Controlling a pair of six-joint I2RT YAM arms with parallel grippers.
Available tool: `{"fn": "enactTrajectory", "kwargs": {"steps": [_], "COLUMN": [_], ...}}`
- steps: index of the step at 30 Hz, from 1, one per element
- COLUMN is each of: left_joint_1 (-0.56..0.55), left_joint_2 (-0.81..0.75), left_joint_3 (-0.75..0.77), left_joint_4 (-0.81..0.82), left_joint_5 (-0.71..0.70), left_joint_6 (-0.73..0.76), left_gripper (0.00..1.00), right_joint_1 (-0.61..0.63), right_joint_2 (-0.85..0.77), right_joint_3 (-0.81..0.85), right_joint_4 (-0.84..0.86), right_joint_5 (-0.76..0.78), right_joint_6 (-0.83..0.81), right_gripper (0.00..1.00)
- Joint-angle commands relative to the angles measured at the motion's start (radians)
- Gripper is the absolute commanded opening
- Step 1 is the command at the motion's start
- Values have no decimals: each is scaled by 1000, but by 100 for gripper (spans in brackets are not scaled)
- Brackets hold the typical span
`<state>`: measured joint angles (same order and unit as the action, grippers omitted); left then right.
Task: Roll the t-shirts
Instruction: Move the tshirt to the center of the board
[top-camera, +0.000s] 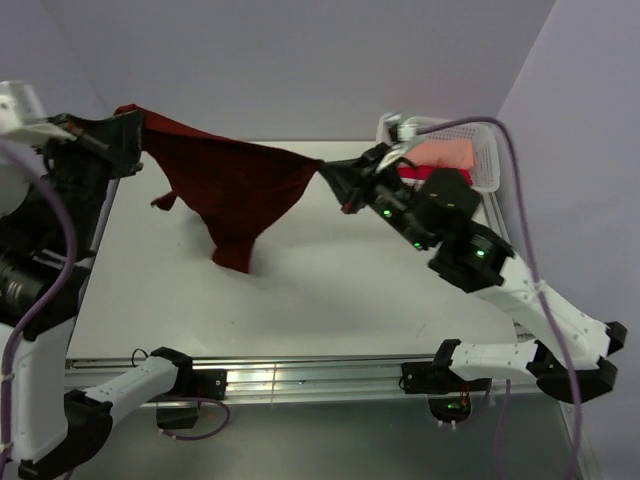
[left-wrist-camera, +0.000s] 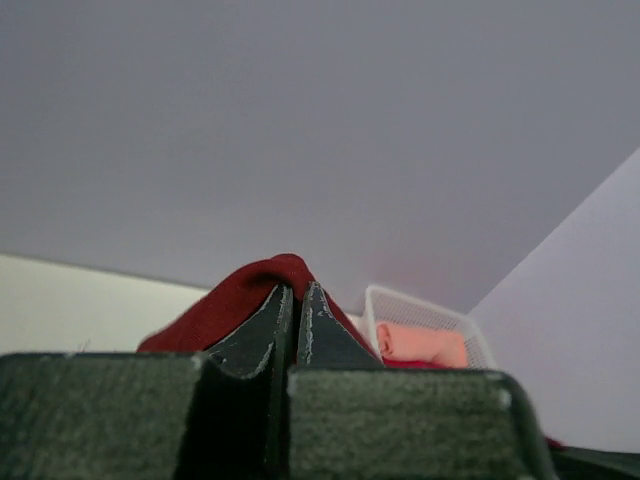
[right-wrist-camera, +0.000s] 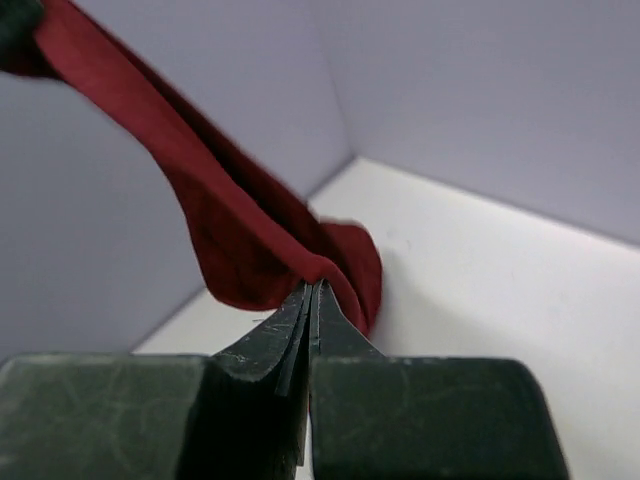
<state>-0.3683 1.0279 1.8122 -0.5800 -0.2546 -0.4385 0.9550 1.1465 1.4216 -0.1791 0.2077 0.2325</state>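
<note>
A dark maroon t-shirt hangs stretched in the air between my two grippers, its lower folds drooping to the white table. My left gripper is shut on one end of it, high at the far left; the cloth bulges over its tips. At the middle right my right gripper is shut on the other end, and the maroon cloth runs up and away from its tips. A peach t-shirt and a crimson-pink one lie in the basket.
A white mesh basket stands at the table's far right corner, also seen as a basket in the left wrist view. Pale walls close off the back and right side. A metal rail runs along the near edge.
</note>
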Motion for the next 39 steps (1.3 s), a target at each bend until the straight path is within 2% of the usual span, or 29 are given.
{"fn": "enactTrajectory", "kwargs": {"steps": [1,5,9,13,23,31,39], "left_joint_1": [-3,-3,-3,-3,-3,-3,-3], "left_joint_2": [-72,-74,-23,38,-110,-219,-239], "left_joint_3": [68,75,41,44,4,-145,-143], "left_joint_4": [94,111,127,103,117,196,167], "left_joint_5": [38,64,72,95,158,190,247], "left_joint_6": [40,38,40,15,44,37,-29], "left_gripper": [0,0,0,0,0,0,0], "right_joint_1": [-1,-1,-10,-44,-44,-45,-44], "right_joint_2": [-80,-113,-90,-80,-177,-208,-232], "right_joint_3": [112,178,223,249,252,227,246], "right_joint_4": [-97,-138,-164,-195,-240,-246,-232], "right_joint_5": [-82,-93,-38,-88,-318,-373,-453], "right_joint_6": [-56,-73,-93,-82,-68,-29,36], "right_gripper": [0,0,0,0,0,0,0]}}
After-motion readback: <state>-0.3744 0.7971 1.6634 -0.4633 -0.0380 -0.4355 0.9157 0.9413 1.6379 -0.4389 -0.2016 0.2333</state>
